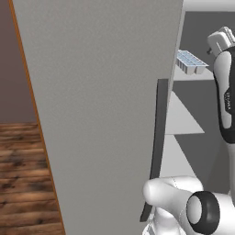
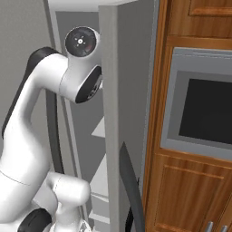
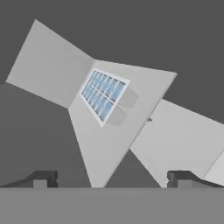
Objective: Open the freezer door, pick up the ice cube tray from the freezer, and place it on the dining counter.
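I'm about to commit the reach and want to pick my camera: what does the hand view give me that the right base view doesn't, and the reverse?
Hand view alone: the ice cube tray lying flat on a white shelf, seen from above, and the gripper with its fingertips spread wide, nothing between them.

Right base view alone: the arm bent toward the opening, the freezer door edge-on with its dark handle, and the wooden cabinet with a built-in oven beside it.

Shared: the freezer interior, dark walls and white shelves.
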